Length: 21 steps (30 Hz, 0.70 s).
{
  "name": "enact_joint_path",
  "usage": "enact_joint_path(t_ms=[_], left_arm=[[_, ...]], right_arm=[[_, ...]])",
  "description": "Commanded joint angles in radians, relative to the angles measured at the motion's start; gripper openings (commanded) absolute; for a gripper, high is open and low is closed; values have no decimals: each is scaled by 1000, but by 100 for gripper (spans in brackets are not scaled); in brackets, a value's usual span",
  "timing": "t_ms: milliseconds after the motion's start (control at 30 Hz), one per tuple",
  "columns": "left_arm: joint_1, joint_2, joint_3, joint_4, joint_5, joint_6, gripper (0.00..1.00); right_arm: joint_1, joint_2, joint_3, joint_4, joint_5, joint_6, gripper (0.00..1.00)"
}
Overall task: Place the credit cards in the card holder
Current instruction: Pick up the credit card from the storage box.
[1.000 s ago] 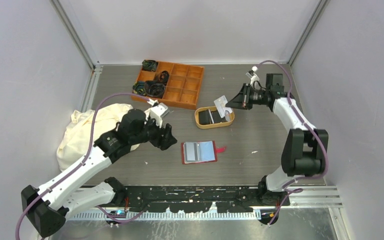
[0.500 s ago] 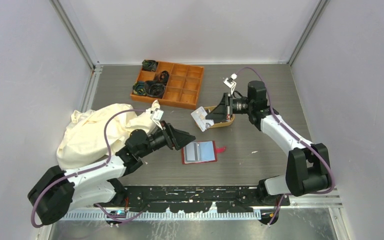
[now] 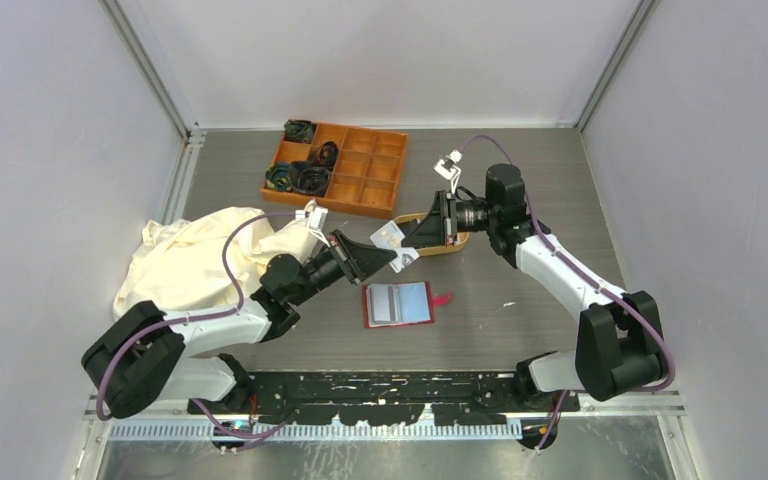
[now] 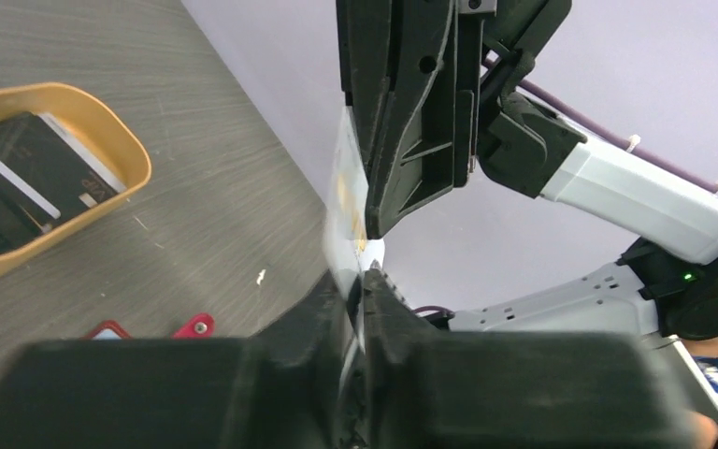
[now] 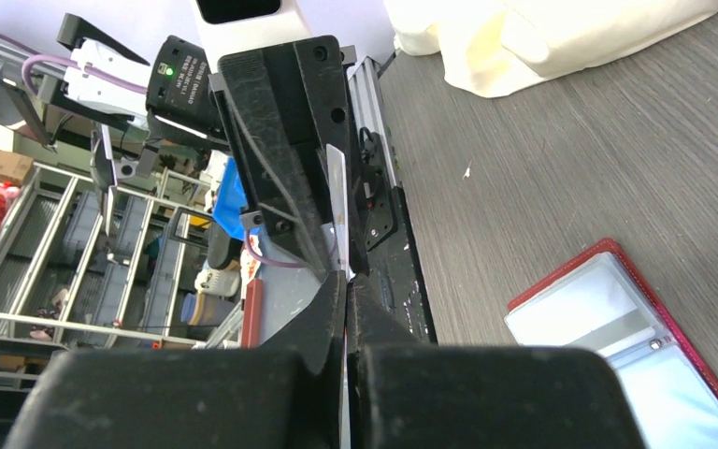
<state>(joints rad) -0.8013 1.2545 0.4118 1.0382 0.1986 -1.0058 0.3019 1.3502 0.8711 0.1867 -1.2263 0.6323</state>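
Note:
A white credit card hangs in the air above the table, left of the tan tray, gripped from both sides. My right gripper is shut on one edge of it, and its jaws are pressed flat on the card. From the opposite side my left gripper has its fingertips closed round the other edge of the card. The red card holder lies open on the table just below, grey and light-blue pockets up. More black credit cards lie in the tray.
The tan oval tray sits right behind the handover spot. An orange compartment box with dark items stands at the back. A cream cloth is heaped on the left, under the left arm.
My right gripper carried the white card left and up from beside the tray. My left gripper came forward to meet it and closed on the card's free edge.

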Motion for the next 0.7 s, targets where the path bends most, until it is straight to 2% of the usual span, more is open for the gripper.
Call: enact_joint_path(t_ms=[0,67,200,300,367,500,667], left_arm=[[-4,20,37,128,14,26,4],[-4,26,26,142,24,38,0],[-1,14,4,119,75,98,0],[0,-15,24,-18,185,173,0],[1,-34,56,-169,275,230,0],[0,-47,124,-404,400,325,0],[0,-57,152,-497,443,378,0]], right_arm=[[11,-28,4,45,-22,-8,1],[11,-28,6,31,-22,-25,4],[12,-34,13,-26,-20,-95,21],[13,-38,26,-104,-33,-190,30],[19,-39,34,-163,-51,-272,34],[51,-41,62,-364,-96,-517,38],[80,-37,113,-682,-150,-877,34]])
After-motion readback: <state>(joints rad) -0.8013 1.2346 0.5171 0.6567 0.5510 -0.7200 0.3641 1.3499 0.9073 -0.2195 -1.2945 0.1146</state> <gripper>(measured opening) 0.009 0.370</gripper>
